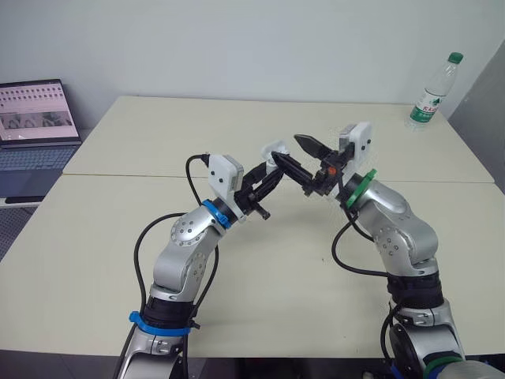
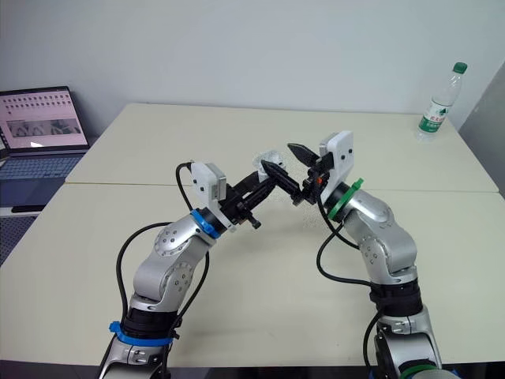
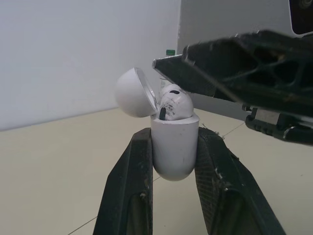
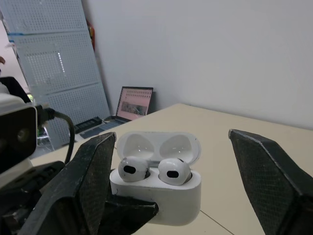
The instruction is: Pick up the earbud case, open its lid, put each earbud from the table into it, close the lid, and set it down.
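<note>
Left claw (image 3: 173, 134) is clamped on the glossy white rounded plastic earbud case (image 4: 161, 196), holding it upright above the cream table (image 1: 260, 268). The hinged lid (image 4: 159, 146) stands open, white earbuds (image 4: 133, 169) seated inside. Right claw (image 4: 171, 139) gapes wide and empty, the case between its spread fingers.

Beige tbl (image 1: 237, 142), white wall (image 1: 237, 39)
</note>
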Tool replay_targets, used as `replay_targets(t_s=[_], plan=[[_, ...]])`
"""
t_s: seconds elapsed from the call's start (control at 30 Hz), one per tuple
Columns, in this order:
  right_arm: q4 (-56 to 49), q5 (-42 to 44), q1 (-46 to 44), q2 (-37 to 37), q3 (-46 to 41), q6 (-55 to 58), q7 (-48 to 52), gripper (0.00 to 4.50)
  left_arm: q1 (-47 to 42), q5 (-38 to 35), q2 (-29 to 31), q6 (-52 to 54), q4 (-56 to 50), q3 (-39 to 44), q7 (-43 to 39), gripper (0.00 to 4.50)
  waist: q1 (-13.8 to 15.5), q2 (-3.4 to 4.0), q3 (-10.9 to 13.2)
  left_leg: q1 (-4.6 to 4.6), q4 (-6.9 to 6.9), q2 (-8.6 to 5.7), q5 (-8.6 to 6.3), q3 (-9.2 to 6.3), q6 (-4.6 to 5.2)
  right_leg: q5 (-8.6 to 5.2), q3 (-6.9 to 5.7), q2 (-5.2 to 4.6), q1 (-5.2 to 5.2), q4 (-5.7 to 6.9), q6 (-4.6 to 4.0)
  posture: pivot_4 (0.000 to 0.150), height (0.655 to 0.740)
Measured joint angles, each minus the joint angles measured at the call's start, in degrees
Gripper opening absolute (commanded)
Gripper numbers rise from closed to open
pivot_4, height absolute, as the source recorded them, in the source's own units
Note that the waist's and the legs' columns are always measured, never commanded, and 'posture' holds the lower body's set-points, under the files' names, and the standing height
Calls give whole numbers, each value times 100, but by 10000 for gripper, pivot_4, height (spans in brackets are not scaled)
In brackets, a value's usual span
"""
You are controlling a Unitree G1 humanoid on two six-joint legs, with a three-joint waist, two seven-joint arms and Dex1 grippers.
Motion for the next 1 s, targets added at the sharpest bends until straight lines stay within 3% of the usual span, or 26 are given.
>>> replay_targets(t_s=[0.2,0.3,0.6,0.77,1.0], plan=[[193,368,-564,-349,-412,323,-6,38442,0,4,2,-1,0,0,-12,7970,-2,0,1,0,-2,1,0,0,0,0,-1,0,-1,-3,0,1500,7400],[554,372,-838,-519,-468,439,-2,33009,0,16,10,-9,1,-4,-33,7970,-3,0,1,0,-4,1,0,0,1,0,1,0,-1,-5,0,1500,7400],[2806,-311,-2072,-1124,8,677,663,299,2,115,201,-116,54,-304,-494,7970,-30,-1,2,-5,-22,1,-1,20,2,1,5,1,-19,-14,-2,1500,7400],[3265,-751,-2600,-1272,814,566,1804,299,40,269,262,-121,86,-475,-660,7970,-36,-1,2,-4,-62,2,-1,21,2,-1,4,0,-27,-35,-5,1500,7400],[2548,-823,-2591,-1693,1446,623,3162,299,44,389,348,-122,162,-493,-718,7970,20,2,1,-93,-64,3,0,-2,0,4,-16,-19,-89,-65,-9,1500,7400]])
